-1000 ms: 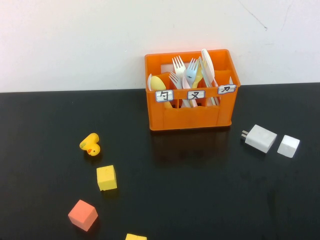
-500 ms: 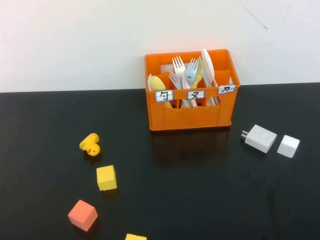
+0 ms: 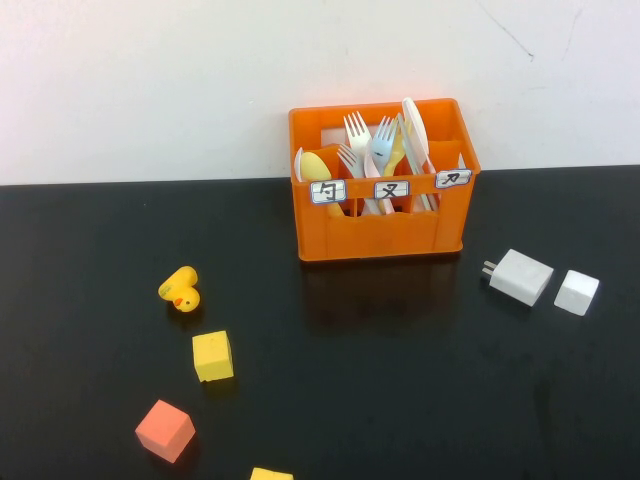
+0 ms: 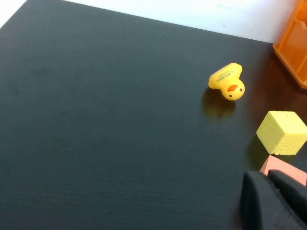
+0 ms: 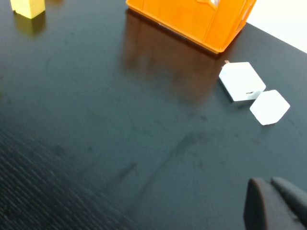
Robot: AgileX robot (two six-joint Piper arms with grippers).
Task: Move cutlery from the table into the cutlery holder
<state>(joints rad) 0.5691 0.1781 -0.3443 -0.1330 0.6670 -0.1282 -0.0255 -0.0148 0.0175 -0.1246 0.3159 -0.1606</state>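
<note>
High view: the glossy black surface (image 3: 420, 400) carries the orange cutlery holder (image 3: 380, 235) at its far edge, against a white wall. Three white labels with black characters sit on the crate's front. Forks (image 3: 365, 150) in white, pale blue and yellow stand upright in the middle compartment, a pale knife (image 3: 417, 135) leans in the right one, and a yellow spoon bowl (image 3: 315, 166) shows in the left; handles are hidden behind the crate wall. No cutlery lies loose on the surface in this view. Left of the crate lie a yellow toy duck (image 3: 180, 290), a yellow cube (image 3: 213, 356) and an orange cube (image 3: 165, 430); a second yellow cube (image 3: 271, 474) is cut off by the lower edge. Right of the crate lie a white charger with prongs (image 3: 520, 276) and, just beside it, a smaller white block (image 3: 577, 292). Neither arm appears in this view.

Left wrist view: the left end effector (image 4: 276, 203) shows only as dark fingertips pressed together, empty, above the surface near the orange cube (image 4: 285, 168), which it partly hides.

Right wrist view: the right end effector (image 5: 276, 206) likewise shows closed, empty fingertips above bare surface, well apart from the charger (image 5: 241, 81).
</note>
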